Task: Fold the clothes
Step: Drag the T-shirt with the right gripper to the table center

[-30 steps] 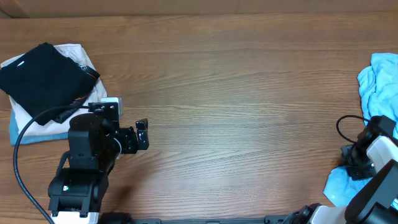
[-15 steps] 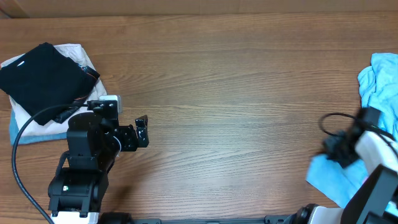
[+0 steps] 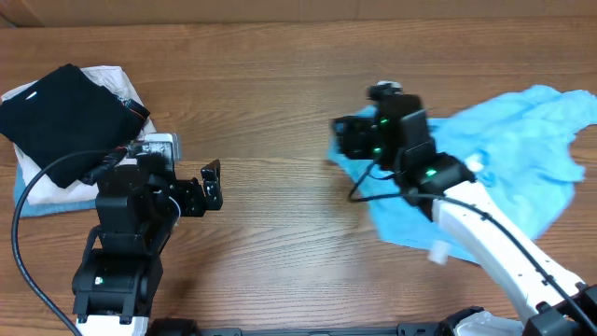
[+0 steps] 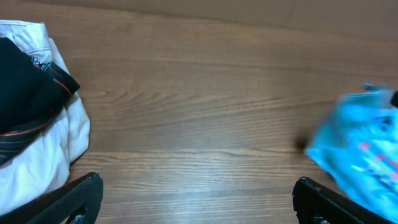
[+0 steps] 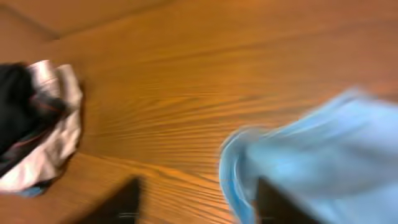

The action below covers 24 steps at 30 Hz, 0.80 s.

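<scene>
The clothes, a light sky-blue T-shirt (image 3: 504, 159), lie crumpled across the right half of the table, with their left edge near the middle. My right gripper (image 3: 341, 140) hovers over that left edge. In the blurred right wrist view its jaws (image 5: 196, 202) stand apart, with wood grain between them and the shirt's hem (image 5: 233, 168) curling beside the right finger. Nothing is pinched. My left gripper (image 3: 211, 184) sits at the lower left, open wide and empty (image 4: 202, 208). The shirt (image 4: 364, 152) shows at the far right of its view.
A black folded garment (image 3: 65, 117) lies on a cream one (image 3: 117, 82) at the table's far left, also seen from both wrists (image 4: 25, 87) (image 5: 18, 106). A black cable (image 3: 37, 187) loops beside the left arm. Bare wood lies between the two grippers.
The right arm swept left from the table's right edge to the middle, dragging the blue shirt with it. Its jaws went from shut to open. The left arm barely shifted.
</scene>
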### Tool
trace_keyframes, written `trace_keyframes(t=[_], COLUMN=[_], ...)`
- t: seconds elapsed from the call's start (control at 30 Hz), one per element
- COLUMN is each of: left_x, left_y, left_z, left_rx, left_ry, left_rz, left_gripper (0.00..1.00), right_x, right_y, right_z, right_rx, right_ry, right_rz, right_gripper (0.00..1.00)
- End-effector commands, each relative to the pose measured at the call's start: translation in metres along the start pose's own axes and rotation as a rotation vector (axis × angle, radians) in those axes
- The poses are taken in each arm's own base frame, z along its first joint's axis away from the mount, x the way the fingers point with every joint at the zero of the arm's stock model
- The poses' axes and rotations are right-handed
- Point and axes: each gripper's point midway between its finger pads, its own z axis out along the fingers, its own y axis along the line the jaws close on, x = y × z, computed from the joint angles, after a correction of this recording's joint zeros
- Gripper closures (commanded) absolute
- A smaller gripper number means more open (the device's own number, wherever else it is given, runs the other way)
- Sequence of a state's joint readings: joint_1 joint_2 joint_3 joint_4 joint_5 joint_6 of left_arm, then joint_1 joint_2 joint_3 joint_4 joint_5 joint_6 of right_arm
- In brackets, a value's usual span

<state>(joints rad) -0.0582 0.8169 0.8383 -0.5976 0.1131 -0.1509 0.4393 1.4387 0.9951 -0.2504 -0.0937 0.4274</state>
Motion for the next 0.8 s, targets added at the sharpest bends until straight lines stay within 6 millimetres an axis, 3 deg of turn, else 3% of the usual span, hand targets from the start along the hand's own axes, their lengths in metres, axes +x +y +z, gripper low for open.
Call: trace_keyframes(t=[0.0, 0.2, 0.23, 0.37, 0.57, 0.77], left_x=[-0.008, 0.000, 0.003, 0.014, 0.047, 0.086], left_y=[-0.002, -0.015, -0.022, -0.043, -0.104, -0.176], left_z=[0.001, 0.016, 0.021, 0.040, 0.079, 0.124], left_rx=[0.009, 0.089, 0.127, 0.205, 0.333, 0.407], left_ry=[-0.010, 0.047, 0.066, 0.133, 0.264, 0.420], left_rz=[-0.005, -0.009, -0.006, -0.008, -0.004, -0.149], left_gripper=[0.00, 0.00, 0.00, 0.00, 0.00, 0.00], right_x=[-0.018, -0.017, -0.018, -0.019, -0.003, 0.021], right_y=[-0.012, -0.084, -0.105, -0.150, -0.197, -0.223], right_z=[-0.009, -0.038, -0.052, -0.093, -0.150, -0.177], right_rx=[0.074, 0.284, 0.345, 0.469, 0.611, 0.703], right_ry=[-0.065, -0.030, -0.030, -0.042, -0.035, 0.019], right_rz=[0.000, 0.099, 0.134, 0.229, 0.373, 0.476], right_gripper=[0.03, 0.00, 0.00, 0.00, 0.00, 0.00])
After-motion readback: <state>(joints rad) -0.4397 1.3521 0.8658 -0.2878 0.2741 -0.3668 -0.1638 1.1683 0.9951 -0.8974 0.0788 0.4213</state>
